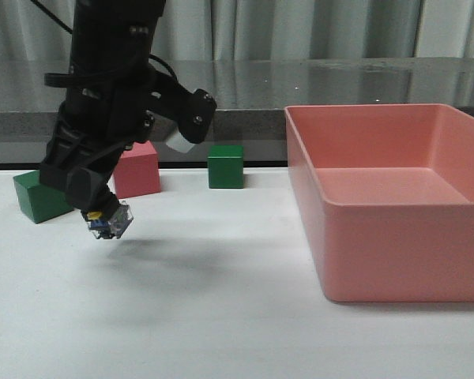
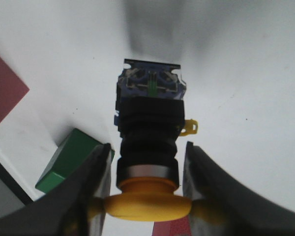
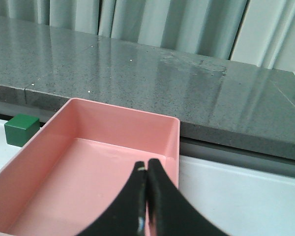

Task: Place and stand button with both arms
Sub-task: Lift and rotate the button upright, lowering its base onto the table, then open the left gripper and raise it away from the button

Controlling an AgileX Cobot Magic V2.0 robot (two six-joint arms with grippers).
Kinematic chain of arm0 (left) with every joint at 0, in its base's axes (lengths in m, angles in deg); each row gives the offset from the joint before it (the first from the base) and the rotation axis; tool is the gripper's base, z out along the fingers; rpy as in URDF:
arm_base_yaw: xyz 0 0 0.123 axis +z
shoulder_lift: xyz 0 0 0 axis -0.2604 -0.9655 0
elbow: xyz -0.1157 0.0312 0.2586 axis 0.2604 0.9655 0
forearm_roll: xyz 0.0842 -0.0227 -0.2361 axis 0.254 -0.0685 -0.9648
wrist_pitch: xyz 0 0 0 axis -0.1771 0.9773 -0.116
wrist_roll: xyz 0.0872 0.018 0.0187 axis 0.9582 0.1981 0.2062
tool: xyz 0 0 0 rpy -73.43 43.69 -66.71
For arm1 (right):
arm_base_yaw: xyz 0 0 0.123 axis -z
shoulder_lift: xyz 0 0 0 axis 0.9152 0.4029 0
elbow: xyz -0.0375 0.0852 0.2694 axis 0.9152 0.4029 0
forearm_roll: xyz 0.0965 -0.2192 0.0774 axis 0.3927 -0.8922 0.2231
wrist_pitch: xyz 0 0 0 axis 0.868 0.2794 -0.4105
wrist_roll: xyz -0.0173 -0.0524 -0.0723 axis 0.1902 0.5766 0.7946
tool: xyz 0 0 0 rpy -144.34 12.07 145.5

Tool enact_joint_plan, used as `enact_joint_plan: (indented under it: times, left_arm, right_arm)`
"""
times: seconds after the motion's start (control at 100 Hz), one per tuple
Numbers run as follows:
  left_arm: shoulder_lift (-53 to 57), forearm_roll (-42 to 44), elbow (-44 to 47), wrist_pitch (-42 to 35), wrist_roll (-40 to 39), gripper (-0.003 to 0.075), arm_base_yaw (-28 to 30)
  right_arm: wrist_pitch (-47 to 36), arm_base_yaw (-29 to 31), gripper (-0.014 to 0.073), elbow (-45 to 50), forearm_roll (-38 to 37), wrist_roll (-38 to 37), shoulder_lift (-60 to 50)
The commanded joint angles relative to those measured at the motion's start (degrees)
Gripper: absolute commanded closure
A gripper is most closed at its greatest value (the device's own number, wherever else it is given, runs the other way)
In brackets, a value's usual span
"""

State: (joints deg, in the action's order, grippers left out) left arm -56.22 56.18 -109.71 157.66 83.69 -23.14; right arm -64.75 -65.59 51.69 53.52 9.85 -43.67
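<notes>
Currently the left gripper (image 1: pixel 104 215), jaws pinching the button (image 1: pixel 109 222) by its yellow cap, hangs above the worktop (image 1: pixel 221 316) well left of the pink bin (image 1: pixel 395 237); right jaws pressed together; next, lowering calls for vertical alignment.

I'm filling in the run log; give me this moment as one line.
left gripper: shut on button, held above table | right gripper: shut, empty, in front of pink bin | button: not yet placed
</notes>
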Motion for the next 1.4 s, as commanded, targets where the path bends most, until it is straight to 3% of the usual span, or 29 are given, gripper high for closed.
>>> enact_joint_plan:
  times: [0.0, 0.39, 0.46, 0.55, 0.73, 0.79, 1.17, 1.39]
  left_arm:
    - [2.03, 2.28, -1.7, 1.69, 1.18, 0.0739, -0.5]
    - [1.22, -1.42, -1.7, 0.45, 1.85, 0.0736, -0.5]
    - [1.22, -2.76, -1.7, 0.31, 2.14, 0.0703, -0.5]
    - [1.22, -3.45, -1.7, 0.31, 2.14, 0.058, -0.5]
    - [1.22, -3.21, -1.7, -0.8, 2.18, 0.0216, -0.5]
    - [1.22, -3.1, -1.7, -0.83, 2.18, 0.0166, -0.5]
    - [2.27, -3.2, -1.7, 1.75, 2.27, 0.0151, -0.25]
    - [6.02, -3.08, -1.7, 3.64, 1.92, 0.0152, 4.21]
  right_arm:
    - [-3.56, 0.03, 0.0655, -1.51, 0.77, 0.04, 0.3]
    - [-3.56, 0.03, 0.0655, -1.51, 0.77, 0.04, 0.3]
    - [-3.56, 0.03, 0.0655, -1.51, 0.77, 0.04, 0.3]
    - [-3.56, 0.03, 0.0655, -1.51, 0.77, 0.04, 0.3]
    - [-3.56, 0.03, 0.0655, -1.51, 0.77, 0.04, 0.3]
    - [-3.56, 0.03, 0.0655, -1.51, 0.77, 0.04, 0.3]
    - [-3.56, 0.03, 0.0655, -1.51, 0.77, 0.04, 0.3]
    - [-3.56, 0.03, 0.0655, -1.51, 0.77, 0.04, 0.3]
